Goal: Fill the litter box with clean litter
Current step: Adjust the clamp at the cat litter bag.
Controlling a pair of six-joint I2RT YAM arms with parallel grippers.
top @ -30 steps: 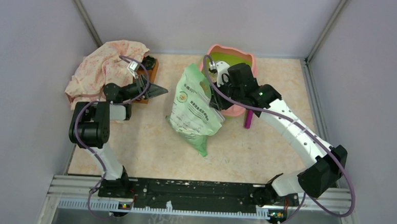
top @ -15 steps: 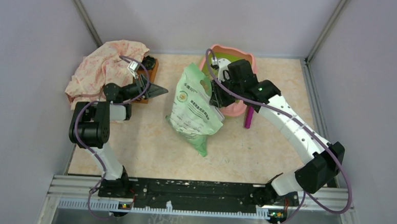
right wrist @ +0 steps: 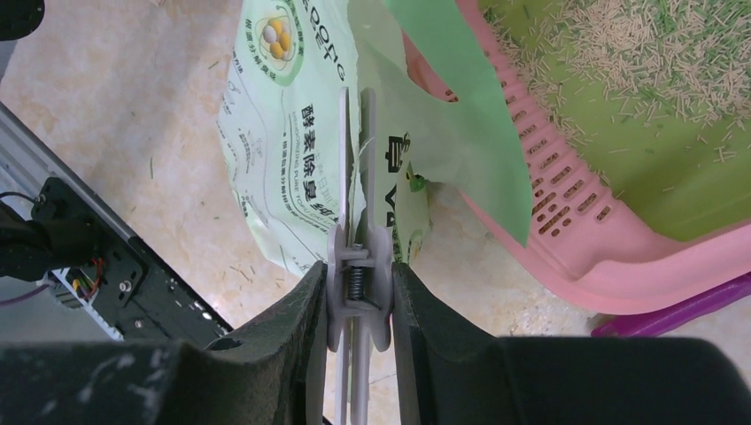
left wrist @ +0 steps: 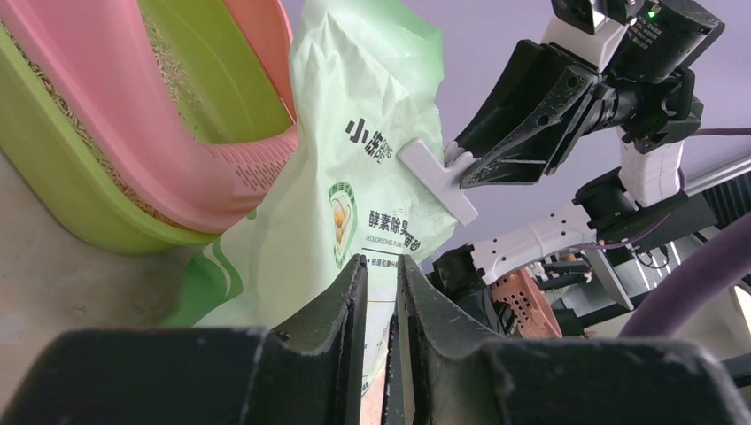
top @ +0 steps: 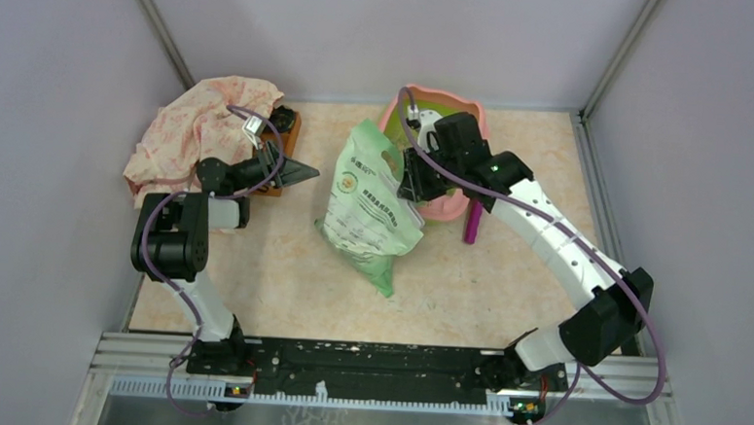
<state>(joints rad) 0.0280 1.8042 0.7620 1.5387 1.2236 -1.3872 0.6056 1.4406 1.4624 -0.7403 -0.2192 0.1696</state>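
The litter box, with a pink rim and lime-green inside, stands at the back centre. Pale beige granules of clean litter are scattered thinly on its floor. The light green printed bag lies against its left side. My right gripper is shut on a white spring clip, which sits on the bag's edge beside the slotted pink ledge. My left gripper is shut and empty, left of the bag. Its wrist view shows the bag, box and clip.
A magenta scoop lies on the table at the box's right front corner. A pink flowered cloth is heaped at the back left, with a brown object beside it. Grey walls enclose the table.
My right gripper, holding the clip, has stayed at the bag's upper right edge. The left arm has not moved.
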